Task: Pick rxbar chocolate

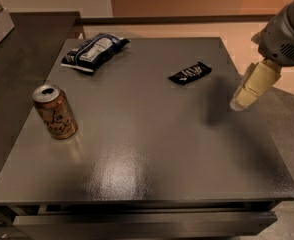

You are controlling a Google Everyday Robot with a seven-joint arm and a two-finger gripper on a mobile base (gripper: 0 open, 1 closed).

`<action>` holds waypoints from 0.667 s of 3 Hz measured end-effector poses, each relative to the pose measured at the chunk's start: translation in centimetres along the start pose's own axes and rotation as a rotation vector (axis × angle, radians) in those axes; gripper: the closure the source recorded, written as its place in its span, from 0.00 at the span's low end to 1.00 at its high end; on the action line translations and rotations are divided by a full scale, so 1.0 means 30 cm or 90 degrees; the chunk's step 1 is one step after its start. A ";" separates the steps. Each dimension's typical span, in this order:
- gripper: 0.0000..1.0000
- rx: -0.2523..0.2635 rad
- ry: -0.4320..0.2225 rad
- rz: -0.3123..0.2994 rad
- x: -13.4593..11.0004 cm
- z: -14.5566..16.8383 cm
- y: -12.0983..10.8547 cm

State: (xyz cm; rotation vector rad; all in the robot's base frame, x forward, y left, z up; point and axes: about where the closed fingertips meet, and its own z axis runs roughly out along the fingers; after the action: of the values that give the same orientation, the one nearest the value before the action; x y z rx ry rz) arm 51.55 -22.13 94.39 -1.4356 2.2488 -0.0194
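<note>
The rxbar chocolate (189, 73) is a small flat black wrapper with white lettering. It lies on the grey table (147, 134), right of centre and towards the back. My gripper (241, 103) hangs from the arm at the right edge of the view, above the table's right side. It is to the right of the bar and a little nearer the front, apart from it. It holds nothing.
A puffy dark blue and white snack bag (93, 51) lies at the back left. An orange-brown can (55, 112) stands upright at the left. A dark counter (22, 49) adjoins the table's left side. Floor lies beyond the right edge.
</note>
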 end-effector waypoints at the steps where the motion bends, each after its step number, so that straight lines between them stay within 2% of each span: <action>1: 0.00 -0.001 -0.060 0.022 -0.025 0.085 -0.090; 2: 0.00 -0.010 -0.103 0.039 -0.048 0.173 -0.166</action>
State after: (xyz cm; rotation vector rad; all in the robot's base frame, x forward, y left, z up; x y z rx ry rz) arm 58.33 -21.94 91.61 -1.3258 2.1636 0.1293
